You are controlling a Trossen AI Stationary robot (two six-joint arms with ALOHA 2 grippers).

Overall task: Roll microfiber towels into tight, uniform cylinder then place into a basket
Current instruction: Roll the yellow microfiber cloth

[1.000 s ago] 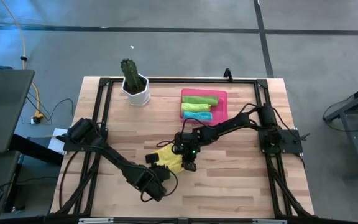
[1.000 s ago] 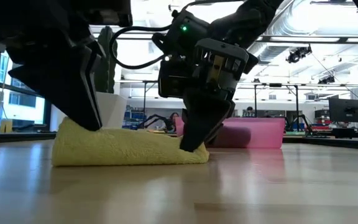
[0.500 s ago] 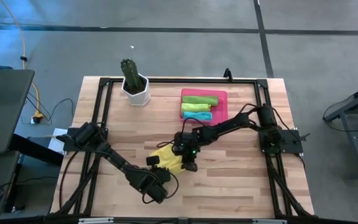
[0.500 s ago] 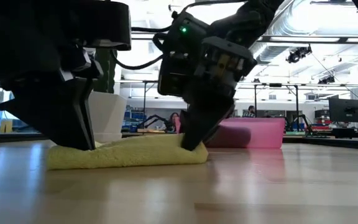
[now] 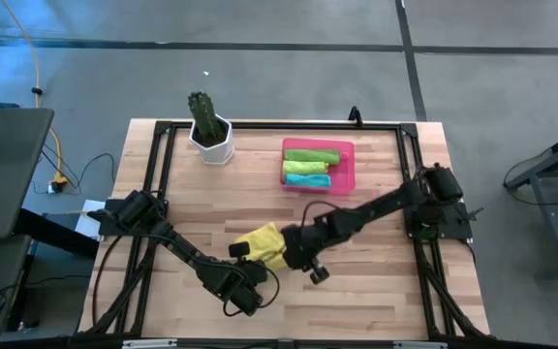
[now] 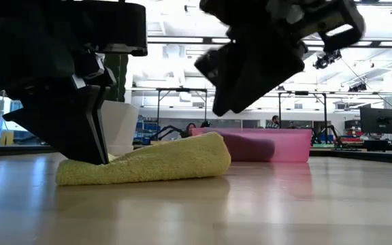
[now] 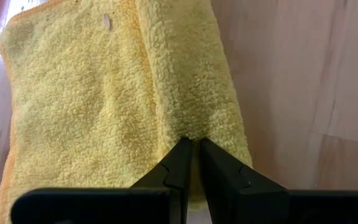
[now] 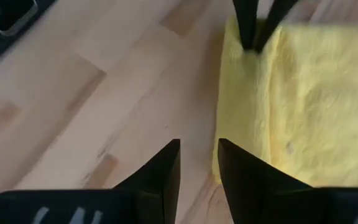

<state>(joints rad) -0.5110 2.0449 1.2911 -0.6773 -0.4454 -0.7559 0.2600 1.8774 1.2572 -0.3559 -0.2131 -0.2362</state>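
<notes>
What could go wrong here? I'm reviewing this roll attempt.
1. The right gripper has let go and hangs above the table, so the loosely folded yellow towel may spring open.
2. Only the left gripper pins one towel edge, so pulling could drag rather than roll it.

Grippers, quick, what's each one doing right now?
Left end effector: closed, pinching the yellow towel's edge.
Right end effector: open, lifted off the towel, holding nothing.
</notes>
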